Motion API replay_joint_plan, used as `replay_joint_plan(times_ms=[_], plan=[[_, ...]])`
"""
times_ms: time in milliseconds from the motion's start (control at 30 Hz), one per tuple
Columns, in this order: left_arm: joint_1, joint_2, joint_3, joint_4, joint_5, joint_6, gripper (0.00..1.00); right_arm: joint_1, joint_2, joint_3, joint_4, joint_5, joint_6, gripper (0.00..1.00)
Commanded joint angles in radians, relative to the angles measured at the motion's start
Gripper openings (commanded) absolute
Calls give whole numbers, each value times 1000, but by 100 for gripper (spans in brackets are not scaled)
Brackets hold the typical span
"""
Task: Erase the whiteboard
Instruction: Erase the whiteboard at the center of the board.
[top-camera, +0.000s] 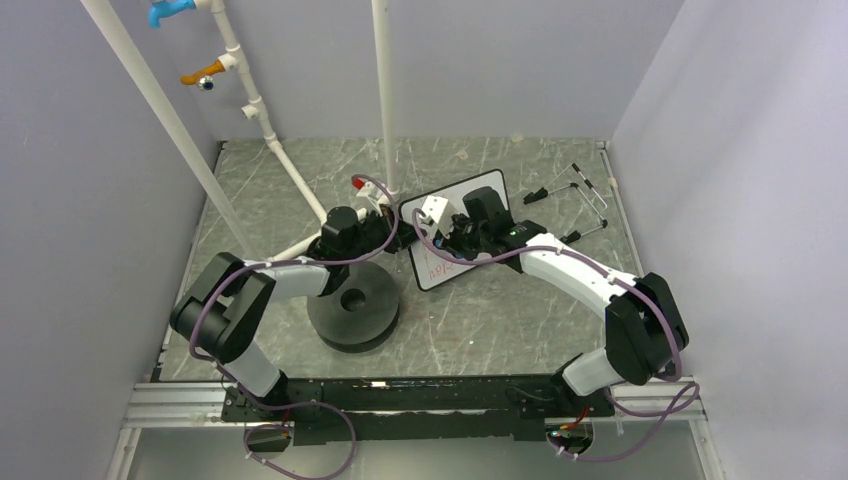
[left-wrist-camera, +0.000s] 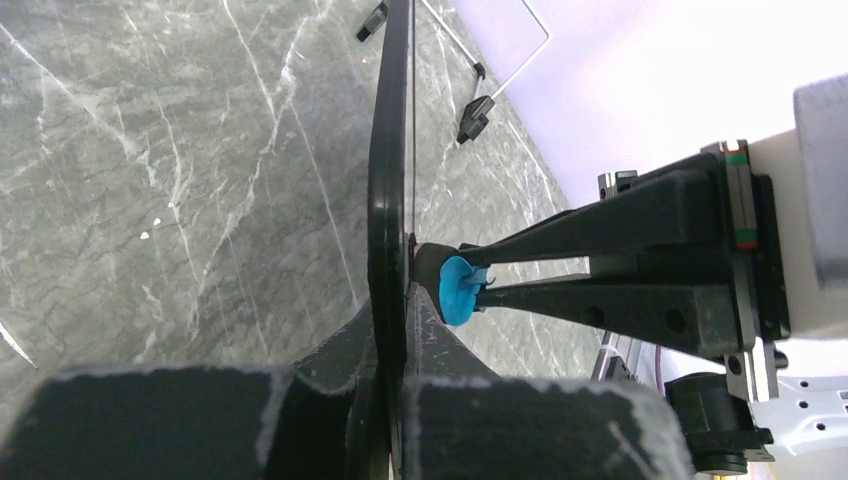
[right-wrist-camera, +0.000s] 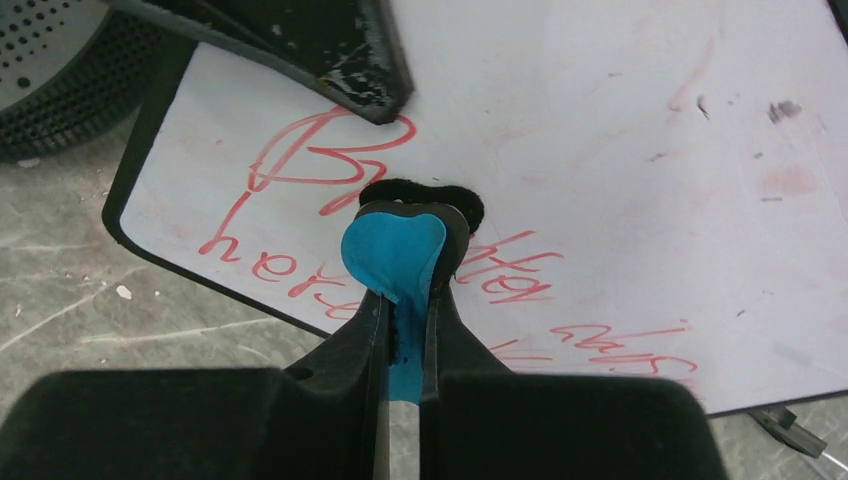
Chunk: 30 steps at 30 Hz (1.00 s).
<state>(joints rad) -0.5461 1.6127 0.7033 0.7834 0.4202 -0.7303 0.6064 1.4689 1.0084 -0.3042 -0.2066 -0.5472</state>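
The left gripper (left-wrist-camera: 390, 345) is clamped tight on the whiteboard's (right-wrist-camera: 600, 150) left edge, holding it tipped up off the surface (top-camera: 480, 320), just behind the black disc (top-camera: 352, 305). The right gripper (right-wrist-camera: 405, 300) pinches a blue eraser (right-wrist-camera: 392, 250), its dark felt pushed against the board's face among red handwriting (right-wrist-camera: 300, 165). Both arms reach forward from the near edge, elbows bent outward, wrists meeting at the board. Beyond it, wire stands (top-camera: 536, 194) lie toward the far right corner.
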Motion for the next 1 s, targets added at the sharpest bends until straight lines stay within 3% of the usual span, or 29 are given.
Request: replay_joint_plan(times_ms=[0, 100, 233, 433, 667, 967], plan=[[-23, -21, -25, 228, 28, -24, 0, -7, -6, 29, 90, 72, 55, 0], [-24, 4, -22, 320, 23, -16, 0, -11, -20, 24, 79, 42, 47, 0], [-28, 13, 7, 289, 9, 97, 0, -46, -62, 31, 39, -36, 41, 0], [-45, -12, -1, 213, -39, 318, 0, -247, -190, 80, -157, -325, -9, 0], [-63, 120, -30, 413, -44, 446, 0, -330, -295, 53, -329, -472, -91, 0], [-73, 239, -78, 636, -34, 559, 3, -340, -326, -49, -359, -517, -124, 0]])
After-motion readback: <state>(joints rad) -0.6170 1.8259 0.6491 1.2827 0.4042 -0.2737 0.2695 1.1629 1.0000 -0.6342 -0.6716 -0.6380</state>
